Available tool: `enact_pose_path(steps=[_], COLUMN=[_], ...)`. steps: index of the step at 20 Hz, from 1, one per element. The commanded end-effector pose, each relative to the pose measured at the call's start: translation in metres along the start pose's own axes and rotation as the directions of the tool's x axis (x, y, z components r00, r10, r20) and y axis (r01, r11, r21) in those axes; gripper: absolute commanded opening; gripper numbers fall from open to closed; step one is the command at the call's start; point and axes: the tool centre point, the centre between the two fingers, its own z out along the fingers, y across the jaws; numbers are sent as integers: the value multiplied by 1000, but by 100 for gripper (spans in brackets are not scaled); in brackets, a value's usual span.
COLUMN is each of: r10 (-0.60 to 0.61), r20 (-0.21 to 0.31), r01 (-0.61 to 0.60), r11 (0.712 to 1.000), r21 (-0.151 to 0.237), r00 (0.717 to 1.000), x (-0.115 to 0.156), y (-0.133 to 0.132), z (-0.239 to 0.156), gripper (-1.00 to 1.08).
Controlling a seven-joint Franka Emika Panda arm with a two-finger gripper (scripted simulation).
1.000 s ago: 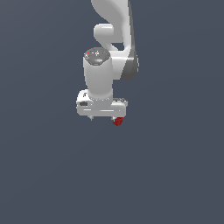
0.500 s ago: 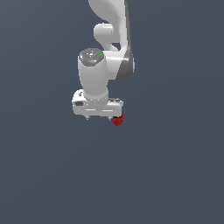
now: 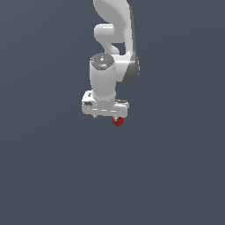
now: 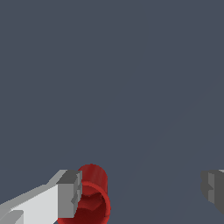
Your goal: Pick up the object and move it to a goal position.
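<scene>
- The white gripper (image 3: 105, 115) hangs at the end of the Panda arm (image 3: 115, 30), pointing downward over a plain dark grey floor (image 3: 52, 176); the exterior view looks down on it from above and in front, so the broad body of the hand hides most of what lies under it.
- The red bucket (image 3: 117, 121) peeks out just below the gripper's lower edge, toward the exterior view's right end of the hand. Only a small red part shows there (the rest is covered by the hand).
- In the wrist view the fingers stand wide apart: one grey pad (image 4: 70, 194) sits at one side and the other pad (image 4: 213, 187) far across the picture, with bare floor filling the wide gap between them.
- The bucket (image 4: 90, 197) lies right beside the first pad, on the side facing into the gap, its open mouth turned toward the camera and its tapered body running away from it. The pad overlaps the bucket's rim in the picture; whether they actually touch cannot be told.
- The bucket is far from the second pad, so it is well off-centre in the gripper: hard against one finger's side and nowhere near the middle of the opening.
- Nothing is clamped; the jaws are spread with the bucket lying just inside one of them.
- Whether the bucket rests on the floor or on its side against the finger cannot be settled from these views, though its mouth faces up toward the wrist camera.
</scene>
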Motion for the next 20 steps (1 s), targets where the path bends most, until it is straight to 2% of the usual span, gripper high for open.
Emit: enact_pose_path(steps=[1, 11, 20], r10=[28, 150, 193], r20=[1, 8, 10], r01=[-28, -151, -193], r11=[1000, 989, 981], r21=[3, 10, 11], r00=[1000, 989, 981], x=[-11, -63, -83], y=[-10, -48, -59], z=[9, 44, 55], gripper=[100, 100, 100])
